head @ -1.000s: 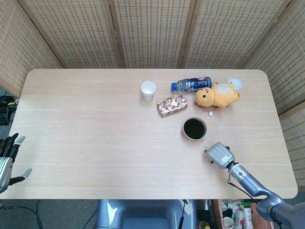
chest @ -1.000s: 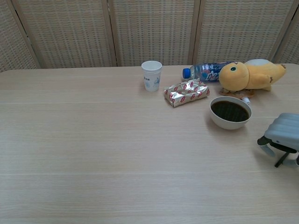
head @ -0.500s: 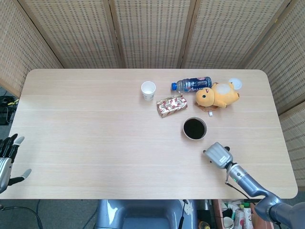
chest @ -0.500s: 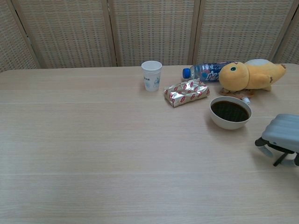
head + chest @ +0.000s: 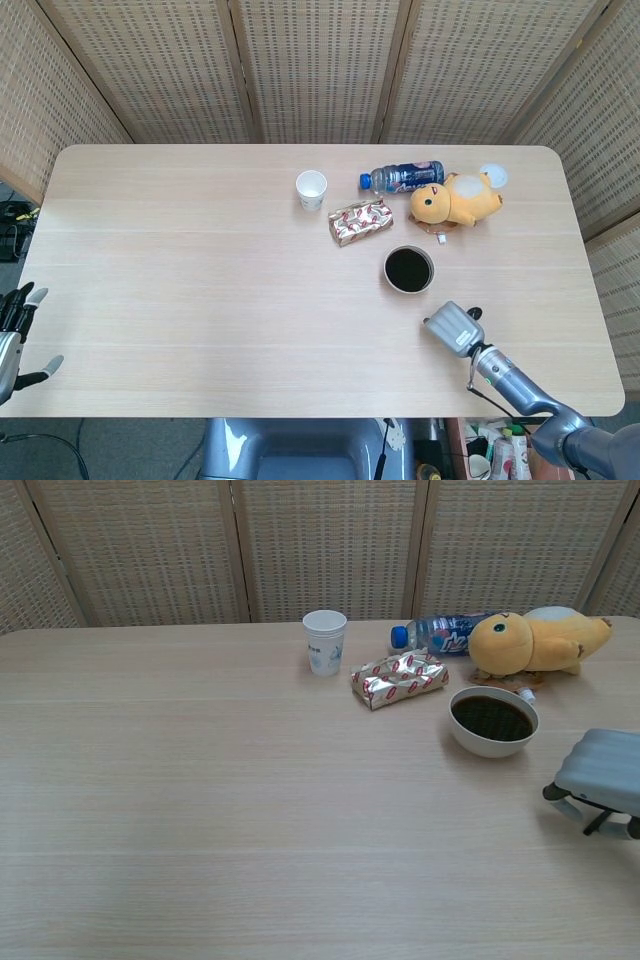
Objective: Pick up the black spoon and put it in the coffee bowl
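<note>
The coffee bowl (image 5: 408,269) (image 5: 492,721), white and full of dark coffee, stands right of the table's centre. My right hand (image 5: 455,328) (image 5: 598,780) hovers low over the table just in front and to the right of it, palm down, fingers curled around the black spoon (image 5: 597,823). Only a short black stretch of the spoon shows under the palm, and a dark tip (image 5: 475,313) pokes out on the far side. My left hand (image 5: 15,335) hangs off the table's front left corner with fingers apart and nothing in it.
Behind the bowl lie a yellow plush toy (image 5: 455,200), a blue-labelled bottle (image 5: 402,176) on its side and a shiny snack packet (image 5: 360,220). A white paper cup (image 5: 311,188) stands further left. The table's front edge (image 5: 400,415) runs close to my right hand.
My right hand has crept slightly left and toward the table's front edge, staying curled over the spoon. My left hand has sunk a little lower at the frame's edge.
</note>
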You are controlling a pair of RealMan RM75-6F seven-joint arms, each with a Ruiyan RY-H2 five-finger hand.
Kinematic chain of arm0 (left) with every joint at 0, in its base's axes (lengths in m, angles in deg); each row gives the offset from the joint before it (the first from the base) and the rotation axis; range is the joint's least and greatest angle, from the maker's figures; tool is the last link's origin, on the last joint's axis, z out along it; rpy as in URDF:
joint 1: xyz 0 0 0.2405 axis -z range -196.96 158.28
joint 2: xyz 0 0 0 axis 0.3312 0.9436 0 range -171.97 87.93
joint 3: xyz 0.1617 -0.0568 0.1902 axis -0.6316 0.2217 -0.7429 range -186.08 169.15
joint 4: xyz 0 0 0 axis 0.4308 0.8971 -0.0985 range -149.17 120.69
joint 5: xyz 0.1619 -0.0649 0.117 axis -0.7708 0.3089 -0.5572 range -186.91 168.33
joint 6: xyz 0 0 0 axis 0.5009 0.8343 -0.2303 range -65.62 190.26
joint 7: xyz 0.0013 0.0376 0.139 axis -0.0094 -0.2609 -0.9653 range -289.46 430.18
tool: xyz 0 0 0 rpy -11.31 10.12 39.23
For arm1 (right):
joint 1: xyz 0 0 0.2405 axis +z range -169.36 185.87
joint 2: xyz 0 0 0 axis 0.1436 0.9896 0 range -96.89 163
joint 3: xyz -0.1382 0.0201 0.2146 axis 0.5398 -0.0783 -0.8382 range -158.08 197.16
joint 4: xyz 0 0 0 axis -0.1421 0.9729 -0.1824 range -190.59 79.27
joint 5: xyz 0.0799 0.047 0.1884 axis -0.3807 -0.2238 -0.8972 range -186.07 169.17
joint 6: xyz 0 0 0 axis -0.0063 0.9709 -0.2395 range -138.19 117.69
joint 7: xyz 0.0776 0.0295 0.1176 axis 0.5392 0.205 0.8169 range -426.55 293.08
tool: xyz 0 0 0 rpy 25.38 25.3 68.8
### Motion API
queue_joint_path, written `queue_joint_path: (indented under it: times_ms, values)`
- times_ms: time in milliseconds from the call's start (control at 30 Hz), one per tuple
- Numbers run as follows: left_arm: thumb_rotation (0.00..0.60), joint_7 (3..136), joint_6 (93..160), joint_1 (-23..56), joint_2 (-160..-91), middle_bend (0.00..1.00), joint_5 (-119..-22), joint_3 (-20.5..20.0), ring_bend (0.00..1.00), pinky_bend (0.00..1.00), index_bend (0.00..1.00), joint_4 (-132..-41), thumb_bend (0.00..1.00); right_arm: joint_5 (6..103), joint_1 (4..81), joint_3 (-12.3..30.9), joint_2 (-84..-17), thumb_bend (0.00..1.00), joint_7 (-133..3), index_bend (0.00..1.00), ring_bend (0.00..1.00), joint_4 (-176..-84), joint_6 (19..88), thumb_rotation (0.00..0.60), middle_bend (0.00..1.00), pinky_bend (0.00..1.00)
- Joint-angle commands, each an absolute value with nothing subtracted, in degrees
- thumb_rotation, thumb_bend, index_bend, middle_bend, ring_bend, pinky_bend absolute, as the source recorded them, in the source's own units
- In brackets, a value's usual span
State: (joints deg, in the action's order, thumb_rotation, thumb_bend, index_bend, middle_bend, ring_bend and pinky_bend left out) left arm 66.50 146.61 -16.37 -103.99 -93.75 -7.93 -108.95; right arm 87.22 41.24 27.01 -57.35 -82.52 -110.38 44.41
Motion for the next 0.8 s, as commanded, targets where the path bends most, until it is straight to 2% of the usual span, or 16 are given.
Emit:
queue_joint_path:
  times_ms: [33, 567, 800]
  values:
    - [0.600, 66.69, 146.56, -16.40, -104.04, 0.00, -93.72, -7.95, 0.00, 0.00, 0.00, -108.77, 0.22, 87.08, 41.27, 27.00, -57.35, 0.40, -82.92, 0.59, 0.92, -110.51, 44.14, 0.600, 0.90, 1.00]
    - [0.600, 67.50, 146.30, -16.42, -104.37, 0.00, -93.74, -7.98, 0.00, 0.00, 0.00, -107.93, 0.22, 86.34, 41.52, 27.16, -57.57, 0.40, -84.74, 0.60, 0.92, -110.97, 41.99, 0.600, 0.90, 1.00]
    - [0.600, 67.84, 146.36, -16.54, -104.45, 0.00, -93.72, -8.02, 0.00, 0.00, 0.00, -107.68, 0.22, 85.86, 41.48, 27.06, -57.43, 0.48, -84.27, 0.67, 0.92, -111.27, 41.56, 0.600, 0.91, 1.00]
